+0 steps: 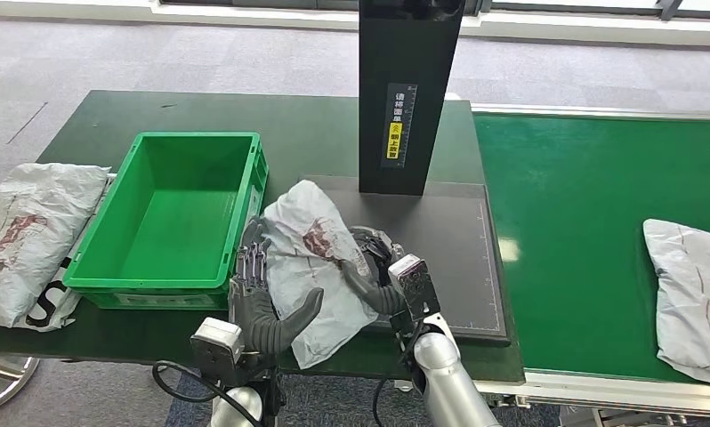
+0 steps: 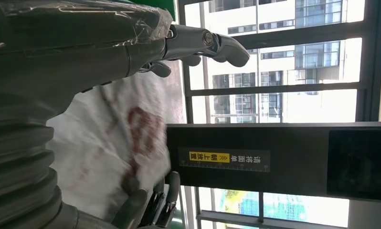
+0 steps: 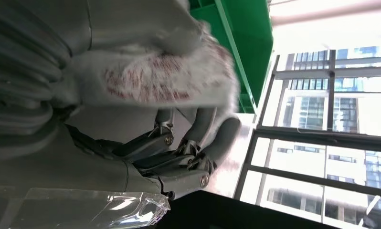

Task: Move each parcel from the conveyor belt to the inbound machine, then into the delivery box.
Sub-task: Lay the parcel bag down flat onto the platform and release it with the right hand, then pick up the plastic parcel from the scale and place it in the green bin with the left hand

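A crumpled white parcel [image 1: 311, 258] with red print is held between my two hands, over the left front edge of the inbound machine's black platform [image 1: 449, 258], right beside the green delivery box [image 1: 147, 283]. My left hand [image 1: 262, 298] supports its left side, fingers up along the edge and thumb across the lower part. My right hand [image 1: 378, 271] grips its right side with curled fingers. The left wrist view has the parcel [image 2: 117, 143] lying against my left hand [image 2: 59, 71]. Seen from the right wrist, the parcel [image 3: 155, 81] sits above my right hand [image 3: 155, 162].
The machine's black column [image 1: 409, 98] rises just behind the parcel. Another parcel [image 1: 689, 294] lies on the green conveyor belt [image 1: 592, 231] at the right. A large bagged parcel [image 1: 27, 236] rests on the table left of the box. The box's green wall [image 3: 236, 43] is close.
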